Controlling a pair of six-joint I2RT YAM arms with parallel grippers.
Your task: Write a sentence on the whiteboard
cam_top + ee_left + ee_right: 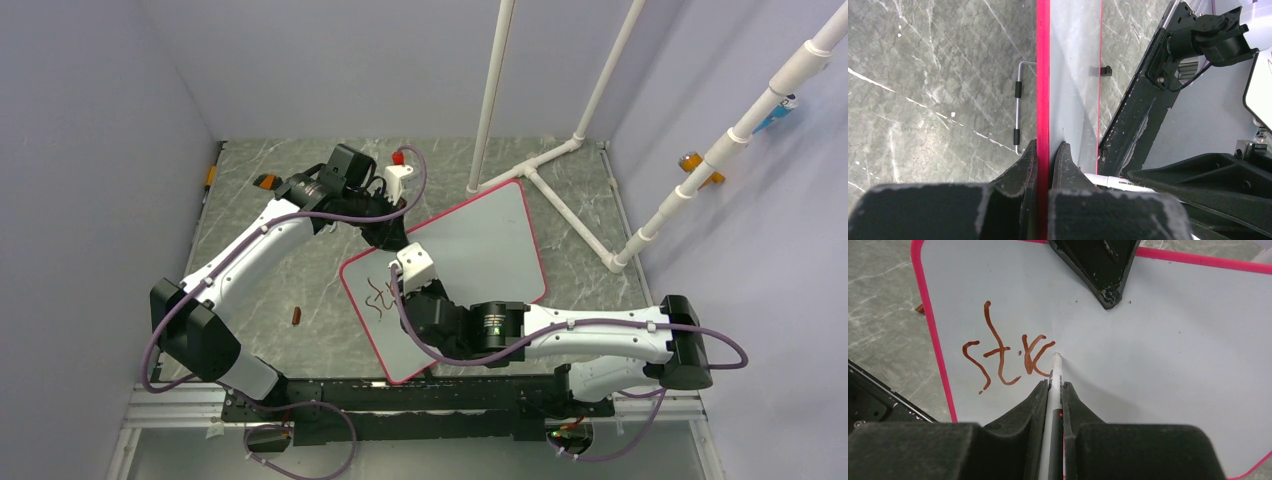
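Since the whiteboard (480, 235) is up off the table (280, 280), you have the left gripper (1044, 146) pinched shut on its pink rim, which I judge steadies it against the pen's push. Your right gripper (1050, 386) is clamped on the marker (1055, 371), tip touching the board just right of the sentence (1005, 357), three letters long. The right wrist view shows those strokes clearly; from above they are a mere squiggle.

Grey marbled tabletop (320, 285), small reddish-brown object (296, 317) on it, white pipe frame (489, 100) behind.
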